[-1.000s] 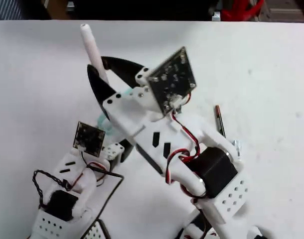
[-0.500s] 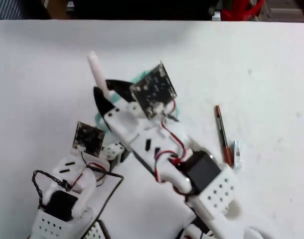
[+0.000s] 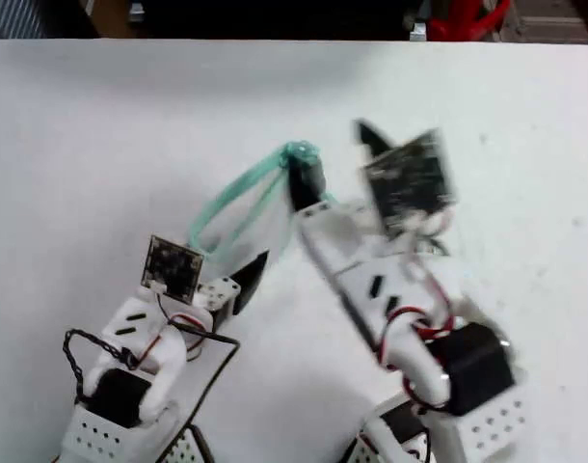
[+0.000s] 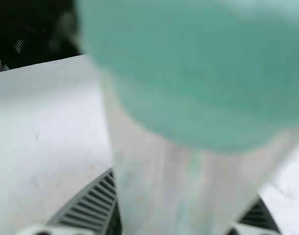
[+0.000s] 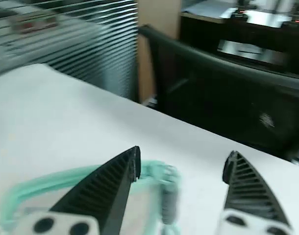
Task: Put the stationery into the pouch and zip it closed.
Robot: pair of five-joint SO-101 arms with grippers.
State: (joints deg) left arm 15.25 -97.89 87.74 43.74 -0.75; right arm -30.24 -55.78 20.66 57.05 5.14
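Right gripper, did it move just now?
Yes. The right gripper swung rightward, away from the left arm's camera board, which stayed put, and now sits open by the far end of the pouch.

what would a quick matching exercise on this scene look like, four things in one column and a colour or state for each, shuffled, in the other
Things
1. pouch
2. left gripper
3. right gripper
4. table

Colour or state
A. open by the far end of the pouch
B. white
C. see-through with a teal rim
D. open around the pouch

Pairs: 1-C, 2-D, 3-A, 4-B
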